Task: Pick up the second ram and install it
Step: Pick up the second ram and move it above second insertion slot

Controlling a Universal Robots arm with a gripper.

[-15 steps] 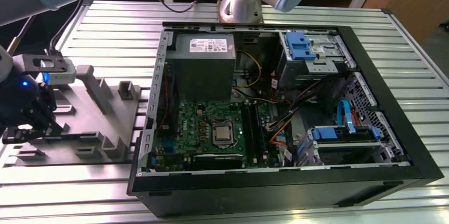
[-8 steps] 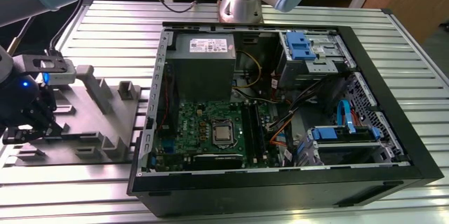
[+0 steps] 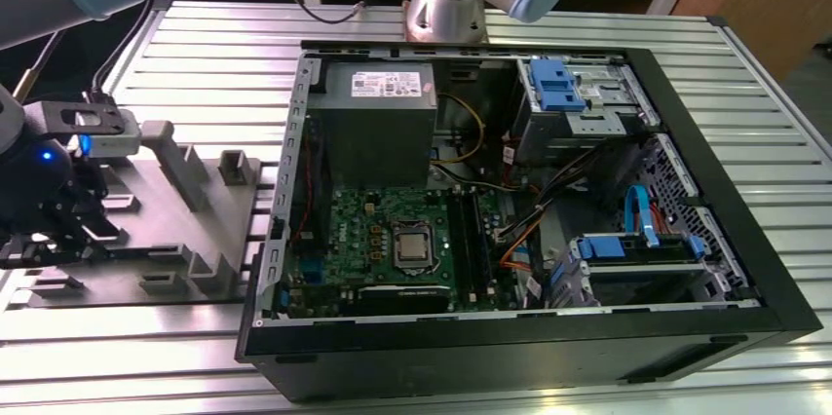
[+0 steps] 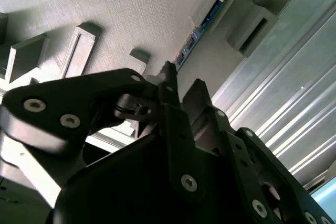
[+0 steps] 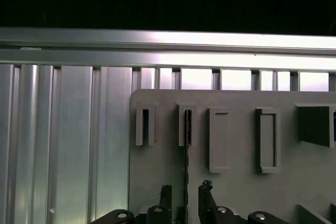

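The exterior view looked down from well back on the grey fixture plate (image 3: 156, 230) beside the computer case (image 3: 520, 337). Both wrist views, behind the gripper (image 5: 185, 186), faced that plate closely, sharing its slots (image 5: 218, 140).

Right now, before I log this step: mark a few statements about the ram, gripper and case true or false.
1. The second ram stands on edge in a slot of the gray holder. True.
2. The gripper is shut on the second ram. False: its fingers stand apart, one on each side.
3. The gripper hangs over the computer case. False: it is over the gray holder, to the exterior view's left of the case.
4. The computer case lies open, motherboard showing. True.
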